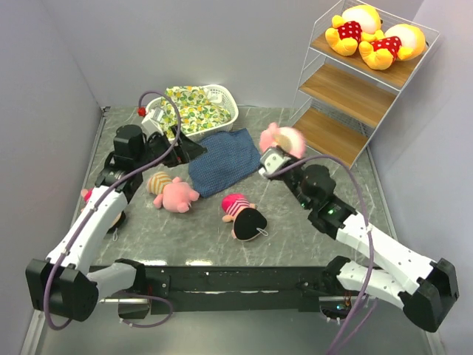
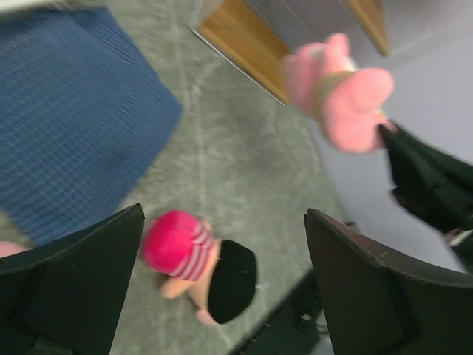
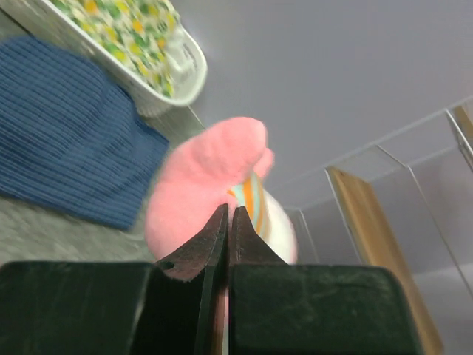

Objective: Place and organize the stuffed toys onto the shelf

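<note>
Two yellow bears [image 1: 373, 35] lie on the top board of the white wire shelf [image 1: 347, 95]. My right gripper [image 1: 276, 153] is shut on a pink striped piglet [image 1: 283, 138], held above the table in front of the shelf's bottom board; the piglet also shows in the right wrist view [image 3: 211, 181], pinched in my right gripper [image 3: 229, 216]. My left gripper [image 1: 194, 151] is open and empty over the blue cloth's edge. Between its fingertips [image 2: 222, 214] I see a pink-hatted doll [image 2: 198, 260] lying on the table [image 1: 242, 212]. Another pink toy [image 1: 174, 194] lies left of the doll.
A blue folded cloth [image 1: 224, 160] lies mid-table. A white basket [image 1: 222, 111] with a yellow-green floral bundle stands at the back. A bit of pink [image 1: 86, 194] shows beside the left arm. Grey walls close in the left, back and right.
</note>
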Tool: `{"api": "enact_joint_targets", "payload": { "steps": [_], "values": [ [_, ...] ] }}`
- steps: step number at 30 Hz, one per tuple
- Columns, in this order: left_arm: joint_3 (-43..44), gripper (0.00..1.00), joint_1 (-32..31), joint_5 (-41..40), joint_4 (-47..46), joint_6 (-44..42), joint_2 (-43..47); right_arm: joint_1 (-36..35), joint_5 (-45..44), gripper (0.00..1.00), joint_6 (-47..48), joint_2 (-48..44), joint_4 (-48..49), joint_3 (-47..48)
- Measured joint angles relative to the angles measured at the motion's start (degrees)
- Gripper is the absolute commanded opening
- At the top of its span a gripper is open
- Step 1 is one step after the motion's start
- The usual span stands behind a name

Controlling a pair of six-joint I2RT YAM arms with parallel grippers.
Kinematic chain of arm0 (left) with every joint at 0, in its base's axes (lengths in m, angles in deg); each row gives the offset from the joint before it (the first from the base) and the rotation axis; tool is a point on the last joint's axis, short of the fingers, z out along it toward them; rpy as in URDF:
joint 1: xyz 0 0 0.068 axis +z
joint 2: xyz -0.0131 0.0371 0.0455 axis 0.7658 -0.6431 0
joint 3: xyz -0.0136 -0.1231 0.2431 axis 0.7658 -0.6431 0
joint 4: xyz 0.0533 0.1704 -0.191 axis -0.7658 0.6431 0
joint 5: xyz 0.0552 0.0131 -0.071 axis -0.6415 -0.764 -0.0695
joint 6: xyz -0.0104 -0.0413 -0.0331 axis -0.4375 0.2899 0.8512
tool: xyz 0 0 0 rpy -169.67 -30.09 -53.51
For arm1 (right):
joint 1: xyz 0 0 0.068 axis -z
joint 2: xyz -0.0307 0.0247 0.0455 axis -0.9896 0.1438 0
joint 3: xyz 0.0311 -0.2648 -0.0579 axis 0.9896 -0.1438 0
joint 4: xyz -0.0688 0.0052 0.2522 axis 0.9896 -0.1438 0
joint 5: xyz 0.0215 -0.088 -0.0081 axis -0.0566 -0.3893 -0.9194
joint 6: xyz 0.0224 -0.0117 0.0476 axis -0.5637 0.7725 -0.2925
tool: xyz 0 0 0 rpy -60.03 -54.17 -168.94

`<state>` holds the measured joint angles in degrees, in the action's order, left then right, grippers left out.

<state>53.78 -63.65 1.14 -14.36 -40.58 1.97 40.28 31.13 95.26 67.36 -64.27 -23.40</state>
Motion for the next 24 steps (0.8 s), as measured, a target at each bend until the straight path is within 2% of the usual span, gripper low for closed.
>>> {"api": "enact_joint_targets", "payload": {
  "steps": [5, 12, 18, 24],
  "values": [
    [-1.84, 0.96, 0.00, -9.05, 2.14, -6.62, 4.98, 8.33, 2.62, 0.00, 3.10, 0.11, -7.54, 7.17],
    [-5.46, 0.96, -0.09, -15.67, 2.97, -10.88, 10.75, 16.52, 6.99, 0.00, 8.61, 2.60, -10.54, 16.24],
    [-6.05, 0.96, -0.68, -18.93, 3.19, -12.85, 13.68, 22.12, 9.92, 0.00, 13.70, 6.75, -12.61, 20.26],
    [-6.10, 0.96, -0.83, -19.52, 3.17, -13.46, 15.13, 24.68, 10.78, 0.00, 17.64, 10.45, -13.18, 22.73]
  ]
}}
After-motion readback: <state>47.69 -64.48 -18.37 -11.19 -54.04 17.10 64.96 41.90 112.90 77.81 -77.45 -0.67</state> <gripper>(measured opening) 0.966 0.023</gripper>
